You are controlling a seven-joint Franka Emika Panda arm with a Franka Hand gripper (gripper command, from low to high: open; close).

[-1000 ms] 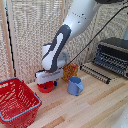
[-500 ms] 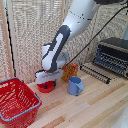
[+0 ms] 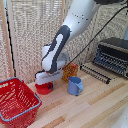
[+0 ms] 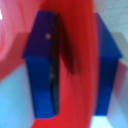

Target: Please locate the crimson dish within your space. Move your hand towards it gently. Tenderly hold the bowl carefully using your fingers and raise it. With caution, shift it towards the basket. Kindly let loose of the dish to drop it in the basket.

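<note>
The crimson dish (image 3: 44, 89), a small red bowl, sits on the wooden table just left of the blue mug in the exterior view. My hand, the white gripper block, is right down on it, and the gripper (image 3: 45, 85) straddles its rim. In the wrist view the two dark-blue fingers (image 4: 44, 70) stand on either side of the bowl's red wall (image 4: 82, 60), which stands in the gap between them and touches only the right one. The gripper (image 4: 79, 70) is still closing on the rim. The basket (image 3: 7, 119), red with a blue-grey rim, stands at the exterior view's lower left, a short way from the bowl.
A blue mug (image 3: 75, 86) stands close to the bowl on the exterior view's right, with an orange object (image 3: 71, 70) behind it. A dark toaster oven (image 3: 113, 55) and a wire rack (image 3: 96, 73) sit at the right. A slatted screen backs the table.
</note>
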